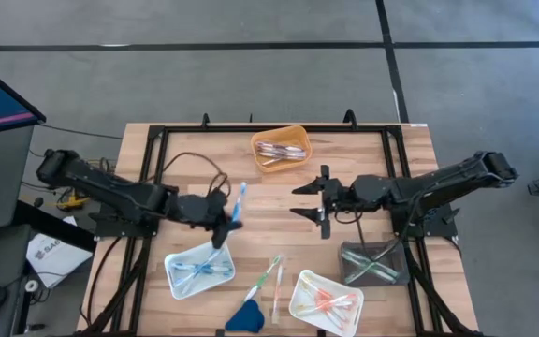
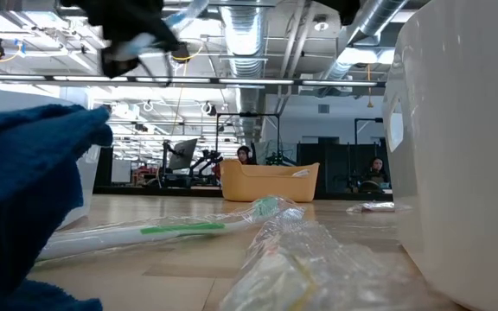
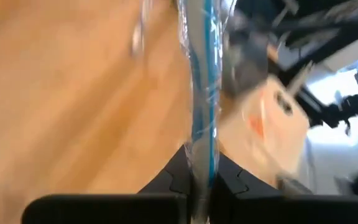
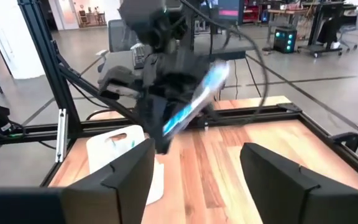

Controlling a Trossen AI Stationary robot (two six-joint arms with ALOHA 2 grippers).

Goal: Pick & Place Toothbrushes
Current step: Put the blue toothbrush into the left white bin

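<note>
Blue and wrapped in clear film, the toothbrush (image 1: 240, 198) that your left gripper (image 1: 225, 223) holds is light, thin and stiff. The film is slippery, so I judge that a pinch low on the handle, as the left wrist view shows, can let it swing. The jaws are clenched on its lower end, and it hangs over the middle of the table, near the blue tray (image 1: 198, 269).

Your right gripper (image 1: 323, 201) waits near the centre with released jaws, holding nothing.

Count what you see: four trays, namely the blue tray, an orange tray (image 1: 282, 148), a white tray (image 1: 326, 297) and a dark tray (image 1: 373, 262), each holding a few brushes that I cannot count. Two loose toothbrushes (image 1: 271, 280) lie on the wood between the blue and white trays, beside one dark-blue cloth (image 1: 245, 316).
</note>
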